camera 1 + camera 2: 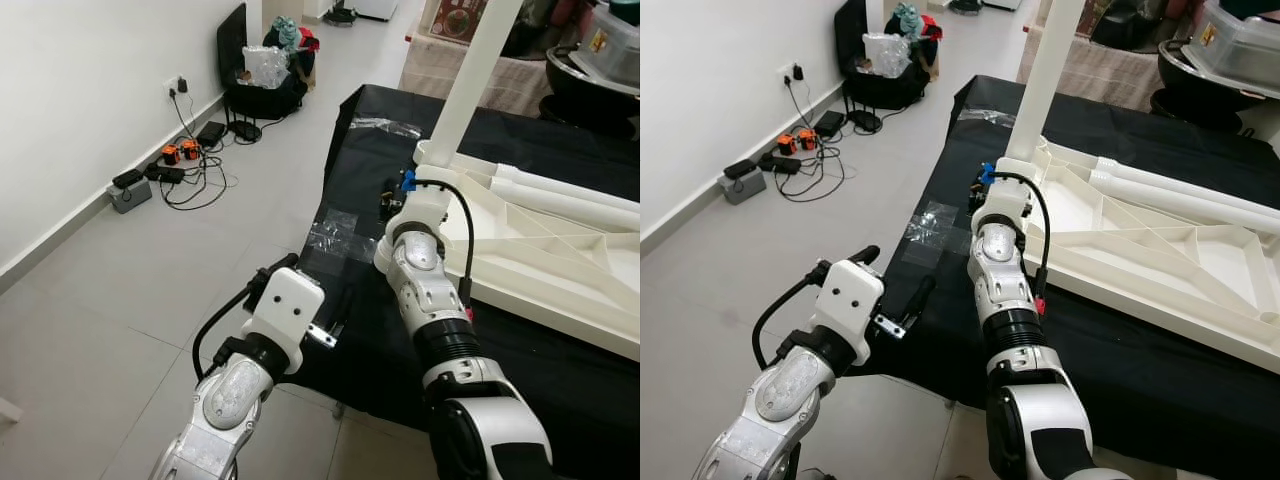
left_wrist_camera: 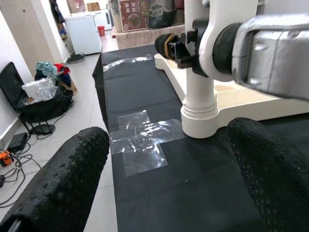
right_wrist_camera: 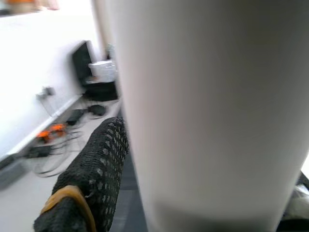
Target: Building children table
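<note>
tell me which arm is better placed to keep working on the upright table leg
Right. The right gripper is already at the base of the upright white leg, where it meets the overturned tabletop; one finger lies alongside the leg. The left gripper hangs open over the black cloth, short of the leg.

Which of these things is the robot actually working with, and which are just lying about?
In use: upright table leg, upside-down white tabletop, black cloth, right gripper at the leg's base, left gripper.

Lying about: spare legs, cables and chargers, black bag, clear tape.
</note>
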Controlling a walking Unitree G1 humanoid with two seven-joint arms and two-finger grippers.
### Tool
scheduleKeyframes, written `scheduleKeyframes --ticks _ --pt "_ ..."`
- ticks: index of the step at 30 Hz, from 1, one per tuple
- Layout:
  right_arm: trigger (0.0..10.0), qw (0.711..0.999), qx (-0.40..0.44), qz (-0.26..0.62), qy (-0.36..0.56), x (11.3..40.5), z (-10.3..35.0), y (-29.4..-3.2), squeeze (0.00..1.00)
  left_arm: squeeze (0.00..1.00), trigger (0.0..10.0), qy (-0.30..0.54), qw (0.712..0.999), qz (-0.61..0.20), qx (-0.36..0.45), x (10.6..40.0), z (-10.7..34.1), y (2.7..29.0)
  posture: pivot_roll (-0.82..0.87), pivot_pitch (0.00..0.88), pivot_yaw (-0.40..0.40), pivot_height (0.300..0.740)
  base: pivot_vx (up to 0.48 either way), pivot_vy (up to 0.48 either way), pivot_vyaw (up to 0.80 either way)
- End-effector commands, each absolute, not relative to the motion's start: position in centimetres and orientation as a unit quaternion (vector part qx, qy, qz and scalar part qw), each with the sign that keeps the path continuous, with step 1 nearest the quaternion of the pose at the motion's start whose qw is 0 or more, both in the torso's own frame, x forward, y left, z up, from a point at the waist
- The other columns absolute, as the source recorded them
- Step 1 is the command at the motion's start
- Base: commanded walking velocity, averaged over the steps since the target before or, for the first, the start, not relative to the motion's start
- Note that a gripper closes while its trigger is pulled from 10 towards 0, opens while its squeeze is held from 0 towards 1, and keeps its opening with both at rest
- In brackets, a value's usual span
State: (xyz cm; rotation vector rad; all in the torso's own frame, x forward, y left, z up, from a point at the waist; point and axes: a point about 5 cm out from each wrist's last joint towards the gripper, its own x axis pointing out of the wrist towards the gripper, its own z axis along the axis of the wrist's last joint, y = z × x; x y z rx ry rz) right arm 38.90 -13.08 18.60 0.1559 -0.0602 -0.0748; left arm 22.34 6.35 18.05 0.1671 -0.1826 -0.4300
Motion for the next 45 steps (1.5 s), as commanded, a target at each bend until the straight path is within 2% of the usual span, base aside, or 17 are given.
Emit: scheduleKeyframes --ticks 1,4,6,8,11,18,19,21,22,24,29,34,35,36,37,42,45 --pt "10.0 0.991 0.104 0.086 -0.015 39.3 19.1 -12.1 0.0 0.0 10.0 -0.085 0.97 -0.213 0.082 22.4 17.8 6.2 0.07 0.069 -0.119 0.74 0.0 0.0 0.0" --pt "10.0 0.983 0.113 0.147 -0.003 39.2 19.2 -11.9 0.0 0.0 10.0 -0.085 0.97 -0.213 0.082 22.4 17.8 6.2 0.07 0.069 -0.119 0.74 0.0 0.0 0.0" --pt "10.0 0.943 0.097 0.32 0.006 38.1 19.1 -12.2 0.0 0.0 10.0 -0.086 0.97 -0.212 0.083 22.4 17.8 6.2 0.07 0.07 -0.119 0.74 0.0 0.0 0.0" --pt "10.0 0.943 0.097 0.32 0.006 38.1 19.1 -12.2 0.0 0.0 10.0 -0.086 0.97 -0.212 0.083 22.4 17.8 6.2 0.07 0.07 -0.119 0.74 0.0 0.0 0.0" --pt "10.0 0.872 0.069 0.484 0.022 36.3 18.4 -12.7 0.0 0.0 10.0 -0.086 0.97 -0.212 0.083 22.4 17.8 6.2 0.08 0.072 -0.119 0.74 0.0 0.0 0.0" --pt "10.0 0.831 0.028 0.554 0.043 36.0 17.5 -11.8 0.0 0.0 10.0 -0.081 0.971 -0.211 0.081 22.2 17.7 6.3 0.08 0.075 -0.121 0.74 0.0 0.0 0.0" --pt "3.0 0.828 0.029 0.558 0.044 36.0 17.5 -11.5 0.0 0.0 10.0 -0.081 0.971 -0.211 0.081 22.2 17.7 6.3 0.09 0.075 -0.122 0.74 0.0 0.0 0.0" --pt "3.0 0.828 0.029 0.558 0.044 36.0 17.5 -11.5 0.0 0.0 10.0 -0.081 0.971 -0.211 0.081 22.2 17.7 6.3 0.09 0.075 -0.122 0.74 0.0 0.0 0.0" --pt "0.0 0.822 0.035 0.567 0.041 36.0 17.6 -11.2 0.0 0.0 10.0 -0.08 0.971 -0.21 0.081 22.2 17.7 6.3 0.09 0.075 -0.121 0.74 0.0 0.0 0.0" --pt "0.0 0.828 0.036 0.559 0.037 36.2 17.7 -11.0 0.0 0.0 10.0 -0.08 0.971 -0.21 0.082 22.2 17.7 6.3 0.09 0.075 -0.121 0.74 0.0 0.0 0.0" --pt "0.0 0.931 0.044 0.364 -0.004 38.9 19.1 -12.5 0.0 0.0 10.0 -0.082 0.971 -0.211 0.082 22.2 17.7 6.3 0.08 0.073 -0.12 0.74 0.0 0.0 0.0" --pt "0.0 0.972 0.046 0.228 -0.014 39.9 19.2 -14.0 0.0 0.0 10.0 -0.082 0.97 -0.212 0.082 22.3 17.7 6.2 0.07 0.074 -0.117 0.74 0.0 0.0 0.0" --pt "0.0 0.992 0.033 0.124 -0.015 40.1 18.9 -15.2 0.0 0.0 10.0 -0.083 0.97 -0.212 0.082 22.3 17.7 6.2 0.07 0.074 -0.118 0.74 0.0 0.0 0.0" --pt "0.0 0.992 0.033 0.124 -0.015 40.1 18.9 -15.2 0.0 0.0 10.0 -0.083 0.97 -0.212 0.082 22.3 17.7 6.2 0.07 0.074 -0.118 0.74 0.0 0.0 0.0" --pt "0.0 0.999 0.014 0.027 -0.01 39.9 18.4 -16.2 0.0 0.0 10.0 -0.083 0.97 -0.213 0.081 22.4 17.7 6.1 0.07 0.073 -0.117 0.74 0.0 0.0 0.0" --pt "0.0 0.986 -0.006 -0.169 0.002 37.7 17.1 -17.2 0.0 0.0 10.0 -0.083 0.97 -0.213 0.082 22.4 17.7 6.1 0.07 0.072 -0.122 0.74 0.0 0.0 0.0" --pt "0.0 0.98 -0.005 -0.196 0.006 37.2 16.9 -17.0 0.0 0.0 10.0 -0.083 0.97 -0.213 0.082 22.4 17.7 6.1 0.07 0.072 -0.122 0.74 0.0 0.0 0.0"
